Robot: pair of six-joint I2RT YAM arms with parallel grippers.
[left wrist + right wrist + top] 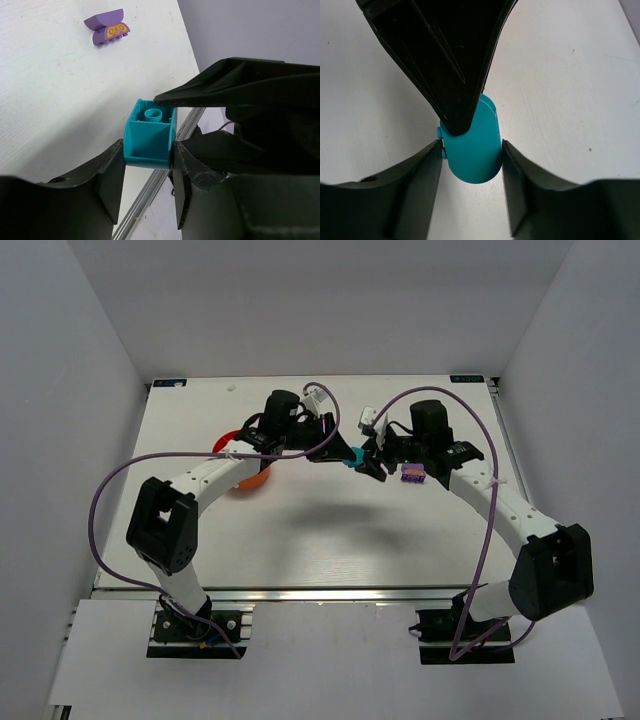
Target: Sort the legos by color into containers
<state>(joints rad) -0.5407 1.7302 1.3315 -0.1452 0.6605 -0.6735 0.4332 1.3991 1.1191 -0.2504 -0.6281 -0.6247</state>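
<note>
A cyan lego brick (352, 458) hangs above the table's middle, between both grippers. In the left wrist view the brick (149, 135) sits pinched between my left gripper's (148, 155) fingertips, hollow side facing the camera. In the right wrist view the brick (472, 150) is also flanked on both sides by my right gripper (471, 150). A finger of the other gripper overlaps the brick in each view. A purple lego with yellow marks (413, 474) lies on the table by the right arm; it also shows in the left wrist view (106, 27). The orange-red bowl (250, 480) is mostly hidden under the left arm.
The white table's near edge with its metal rail (165, 170) runs by the arms' bases. Purple cables loop over both arms. White walls surround the table on three sides.
</note>
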